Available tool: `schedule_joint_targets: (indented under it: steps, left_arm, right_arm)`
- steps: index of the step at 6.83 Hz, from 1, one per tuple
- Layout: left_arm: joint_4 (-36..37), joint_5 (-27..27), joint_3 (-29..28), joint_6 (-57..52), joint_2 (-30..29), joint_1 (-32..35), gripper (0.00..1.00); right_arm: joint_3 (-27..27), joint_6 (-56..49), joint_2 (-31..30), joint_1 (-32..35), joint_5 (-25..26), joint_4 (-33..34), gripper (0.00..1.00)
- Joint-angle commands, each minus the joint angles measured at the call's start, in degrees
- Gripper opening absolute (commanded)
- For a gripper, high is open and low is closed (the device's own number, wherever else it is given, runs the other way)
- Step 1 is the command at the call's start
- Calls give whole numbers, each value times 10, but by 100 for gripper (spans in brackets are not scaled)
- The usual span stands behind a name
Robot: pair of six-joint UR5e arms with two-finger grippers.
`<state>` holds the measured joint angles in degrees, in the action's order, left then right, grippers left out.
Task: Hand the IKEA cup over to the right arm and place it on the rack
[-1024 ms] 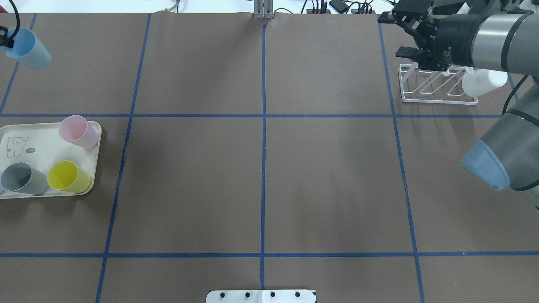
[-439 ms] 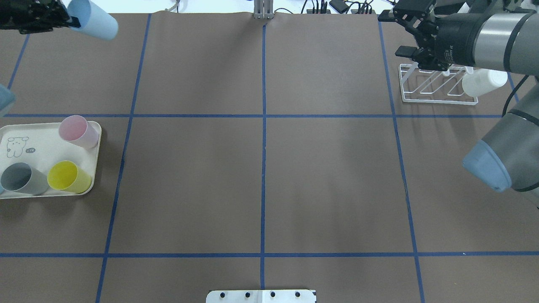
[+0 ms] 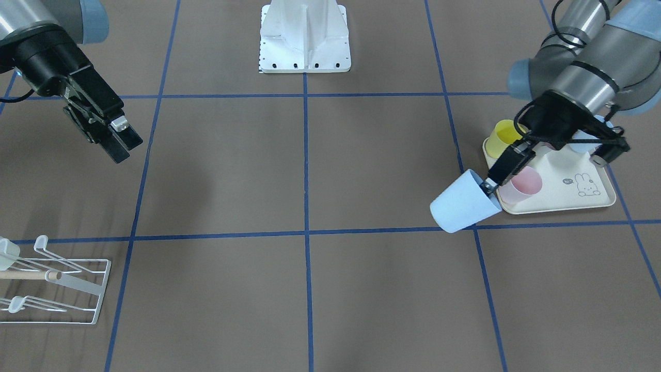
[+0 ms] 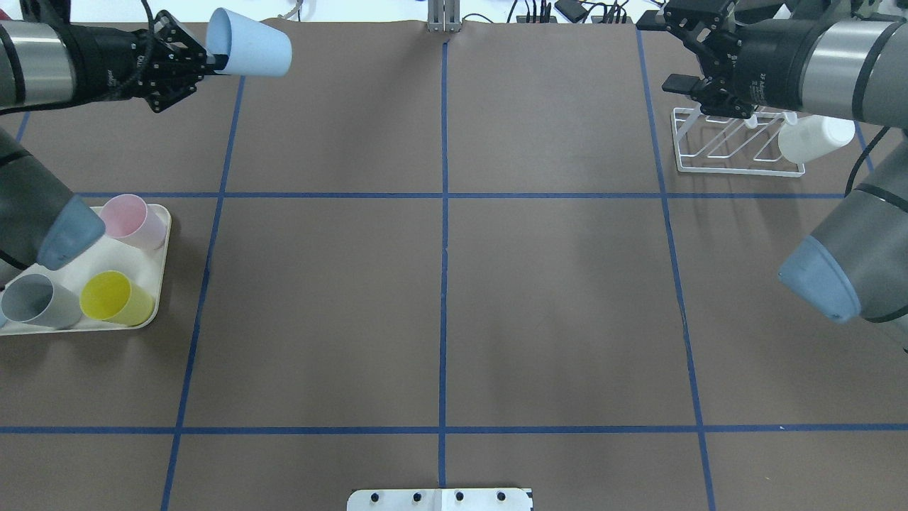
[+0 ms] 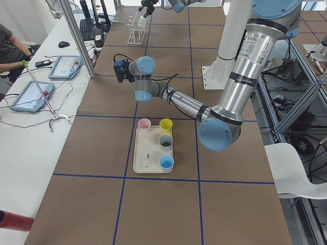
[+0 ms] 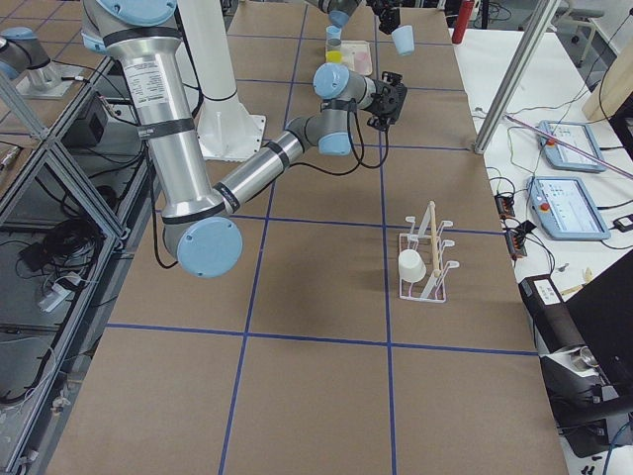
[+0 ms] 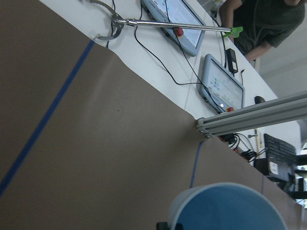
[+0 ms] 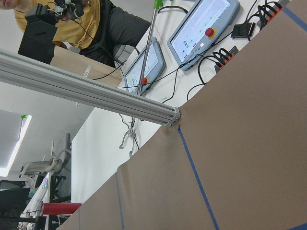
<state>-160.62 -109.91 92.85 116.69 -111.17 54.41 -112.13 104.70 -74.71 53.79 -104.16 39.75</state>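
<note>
- Now left gripper (image 4: 216,60) pinches the blue cup's (image 4: 252,51) rim, cup tipped sideways, table's eleven o'clock.
- Right gripper (image 4: 663,53) spread, empty, raised clear of rack (image 4: 738,171), one o'clock.

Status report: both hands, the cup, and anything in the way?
Left hand shut on blue cup, held off table. Right hand open, empty, raised. Rack holds one white cup.

Silver arms (image 4: 840,64), blue joint caps (image 4: 816,280)
</note>
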Motion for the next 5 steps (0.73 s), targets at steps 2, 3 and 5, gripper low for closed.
schedule_joint_targets:
  steps: [2,3,5]
  left_arm:
    - [-86,210,-2,243,-69,-132,0]
    - [-114,263,-13,281,-90,-167,0]
    - [-161,304,-55,334,-118,-185,0]
  right_arm:
    - [4,82,30,-26,19,-46,100]
    - [2,95,31,-56,59,-66,100]
    - [10,132,51,-113,138,-94,100]
